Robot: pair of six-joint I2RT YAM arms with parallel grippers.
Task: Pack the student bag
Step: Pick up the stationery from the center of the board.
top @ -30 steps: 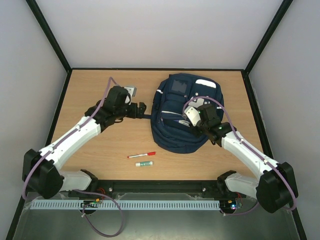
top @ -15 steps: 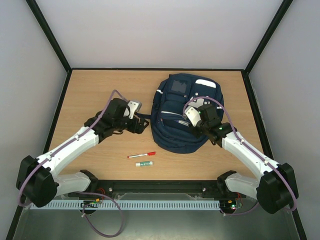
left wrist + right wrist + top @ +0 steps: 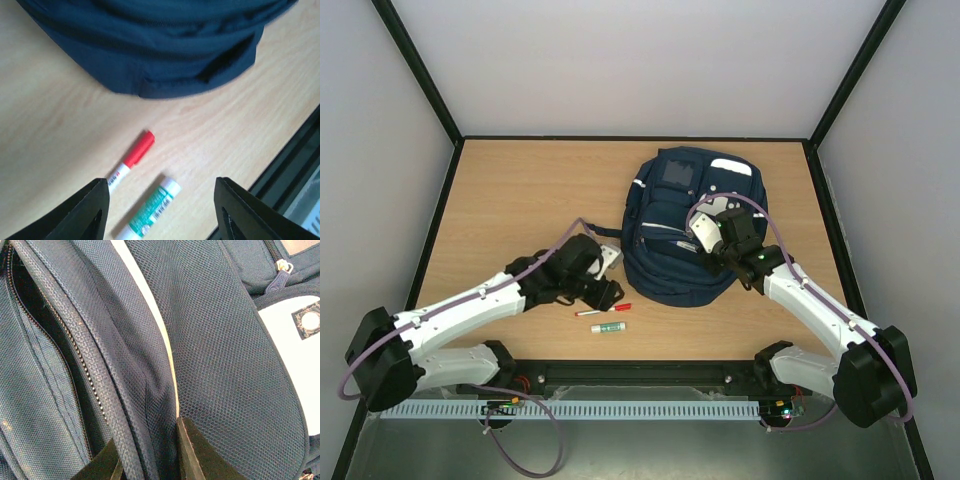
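The student bag (image 3: 665, 205) is a navy backpack with white patches, lying flat at the middle right of the table. My right gripper (image 3: 705, 246) is shut on a fold of the bag's fabric (image 3: 150, 405) beside an open zipper (image 3: 75, 355), holding the pocket edge. My left gripper (image 3: 610, 292) is open and empty, low over a red-capped marker (image 3: 603, 310) and a green-and-white glue stick (image 3: 608, 327). In the left wrist view the marker (image 3: 132, 156) and glue stick (image 3: 152, 210) lie between my spread fingers (image 3: 92, 210), just in front of the bag's bottom edge (image 3: 150, 45).
The black front rail of the table (image 3: 295, 160) runs close in front of the glue stick. Bare wood (image 3: 520, 190) lies to the left of the bag. Black frame edges bound the table on all sides.
My left arm has swung from the bag's left side toward the near edge and now hovers over the marker and glue stick. The right arm and bag have not moved.
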